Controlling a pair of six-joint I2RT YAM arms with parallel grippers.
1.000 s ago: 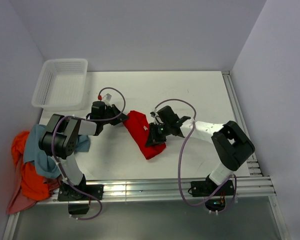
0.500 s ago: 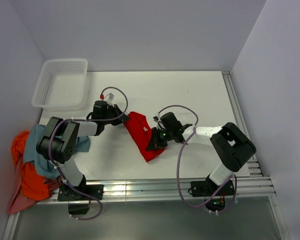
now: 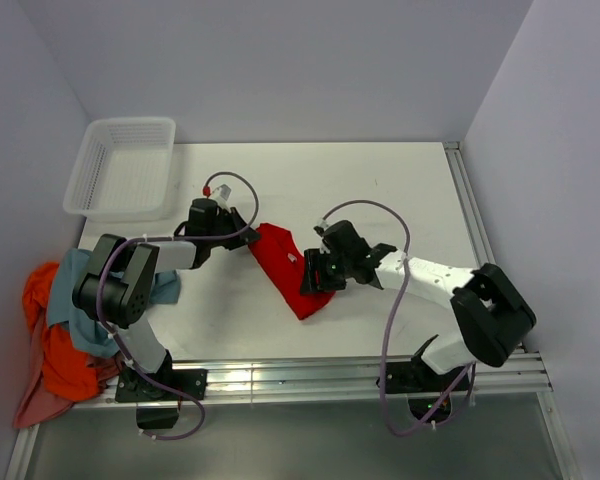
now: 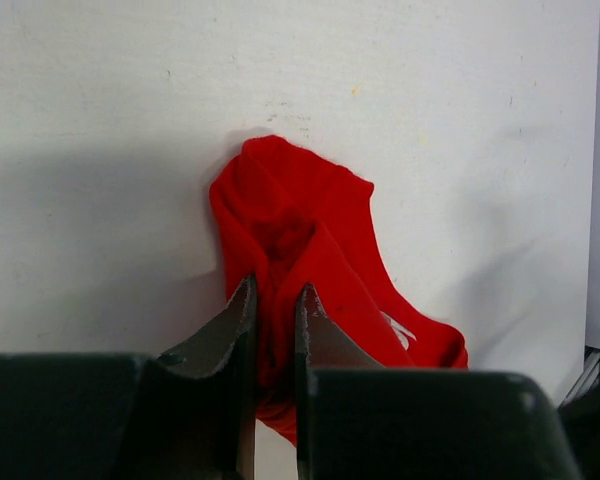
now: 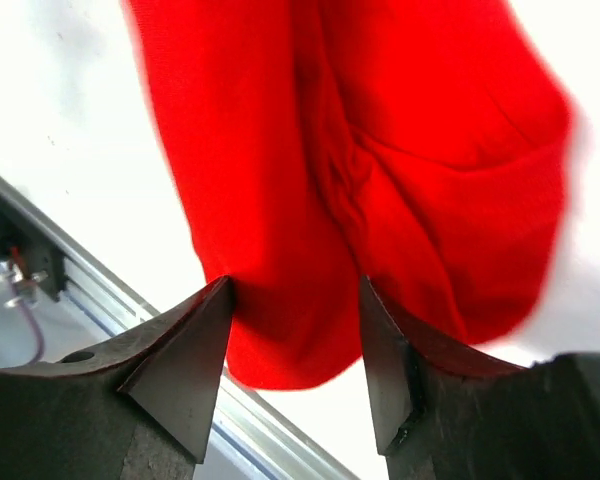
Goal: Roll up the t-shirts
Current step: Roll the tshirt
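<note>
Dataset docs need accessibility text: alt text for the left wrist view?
The left gripper pinches a fold of the bunched red t-shirt, its fingers nearly together. The shirt lies on a white table, a small white label showing on it.

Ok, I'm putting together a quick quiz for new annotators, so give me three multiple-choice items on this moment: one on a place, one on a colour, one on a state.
1. Where does the white mesh basket stand?
A. Far left corner of the table
B. Near right corner
C. Between the arms

2. What colour is the t-shirt at mid-table?
A. Blue-grey
B. Red
C. Orange

3. How is the left gripper?
A. Wide open over bare table
B. Shut on a fold of the t-shirt
C. Holding the basket

Answers: A, the top view shows it at the far left; B, every view shows red cloth; B, the left wrist view shows red cloth pinched between nearly closed fingers.
</note>
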